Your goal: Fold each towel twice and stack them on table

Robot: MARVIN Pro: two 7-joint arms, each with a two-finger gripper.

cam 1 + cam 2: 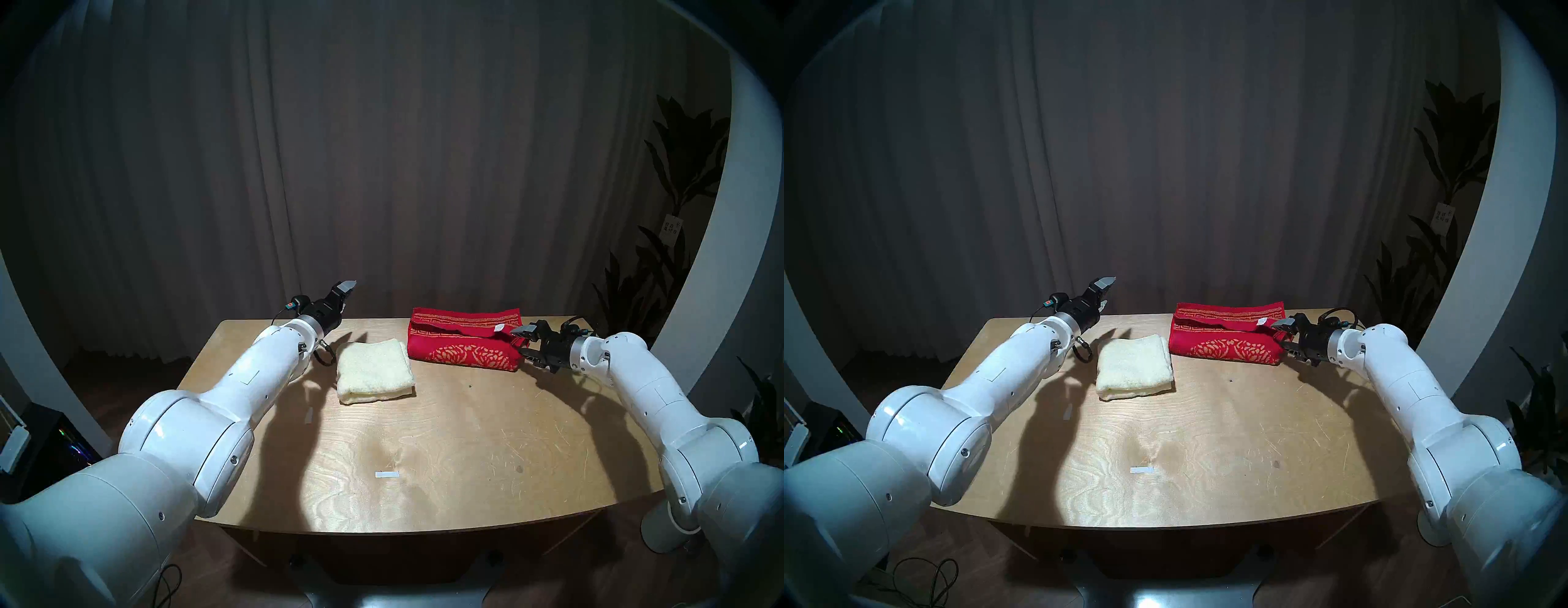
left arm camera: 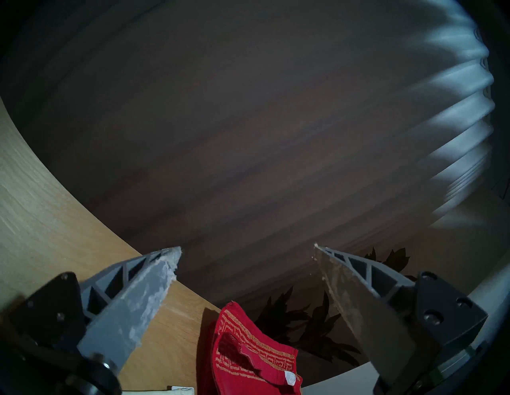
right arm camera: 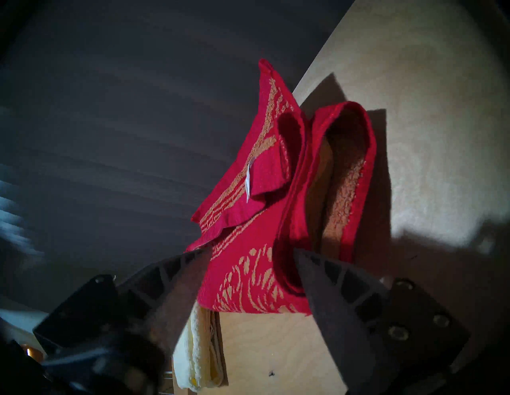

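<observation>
Fluffy cream towel (image 1: 375, 370) folded square on plywood counter (image 1: 445, 446); patterned red towel (image 1: 464, 339) loosely folded; left fingers (image 2: 132, 311) wide, empty; right fingers (image 3: 339, 309) parted around its right end

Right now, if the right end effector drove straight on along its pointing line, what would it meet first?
Most likely the near end of the folded red terry towel with gold pattern; the right end effector already brackets that edge, fingers apart.

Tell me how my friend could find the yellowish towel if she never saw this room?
Look at the big wooden table in front of the dark curtain. Left of the middle, beside the left arm, lies a small folded cream towel, plain and fluffy. Its only neighbour, further back and to the right, is the red towel with gold patterns.
</observation>
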